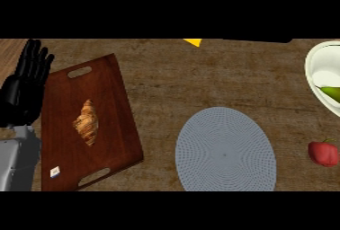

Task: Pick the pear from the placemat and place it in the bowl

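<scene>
The green pear (330,92) lies inside the white bowl (315,76) at the right edge of the head view, only partly in frame. The round grey placemat (225,150) lies bare at lower centre. My left hand (25,85) rests at the left edge with its fingers straight and pointing up, holding nothing. My right hand does not show in this view.
A dark wooden tray (100,103) with handle slots sits left of centre and carries a croissant (86,122). A red fruit (324,153) lies at the right edge, below the bowl. A yellow wedge (192,42) peeks in at the top.
</scene>
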{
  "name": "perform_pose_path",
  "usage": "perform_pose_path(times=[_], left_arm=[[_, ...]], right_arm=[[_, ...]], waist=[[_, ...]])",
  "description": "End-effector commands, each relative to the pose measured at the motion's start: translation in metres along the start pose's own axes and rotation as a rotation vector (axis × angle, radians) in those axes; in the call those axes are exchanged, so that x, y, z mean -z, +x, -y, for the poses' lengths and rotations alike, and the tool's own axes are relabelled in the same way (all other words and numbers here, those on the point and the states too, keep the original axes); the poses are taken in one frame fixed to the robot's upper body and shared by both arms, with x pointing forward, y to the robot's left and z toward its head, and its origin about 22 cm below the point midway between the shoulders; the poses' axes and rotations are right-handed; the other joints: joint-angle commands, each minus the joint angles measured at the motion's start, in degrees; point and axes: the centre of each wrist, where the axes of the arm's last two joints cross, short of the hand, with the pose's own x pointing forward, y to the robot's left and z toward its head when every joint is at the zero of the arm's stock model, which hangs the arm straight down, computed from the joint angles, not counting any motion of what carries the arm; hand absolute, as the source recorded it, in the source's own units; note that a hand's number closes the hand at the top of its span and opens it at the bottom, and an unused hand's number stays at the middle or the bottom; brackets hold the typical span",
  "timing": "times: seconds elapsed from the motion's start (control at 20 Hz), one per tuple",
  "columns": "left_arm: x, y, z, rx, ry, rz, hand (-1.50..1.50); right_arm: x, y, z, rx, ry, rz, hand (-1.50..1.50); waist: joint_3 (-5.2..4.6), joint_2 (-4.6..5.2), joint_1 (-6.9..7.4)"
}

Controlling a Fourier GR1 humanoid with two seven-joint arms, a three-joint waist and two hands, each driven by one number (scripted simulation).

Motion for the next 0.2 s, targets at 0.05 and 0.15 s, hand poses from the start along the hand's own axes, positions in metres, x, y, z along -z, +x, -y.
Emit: perform_pose_path(times=[0.05,0.15], left_arm=[[0.0009,0.001,0.0041,-0.001,0.003,0.009,0.0],[0.0001,0.0004,-0.0029,-0.007,-0.001,-0.004,0.0]], right_arm=[[-0.0132,0.0019,0.0159,0.085,0.046,0.058,-1.5],[-0.0152,0.0007,0.0169,0.095,0.032,0.048,-1.5]], waist=[[0.36,0.55,-0.35],[0.33,0.7,0.29]])
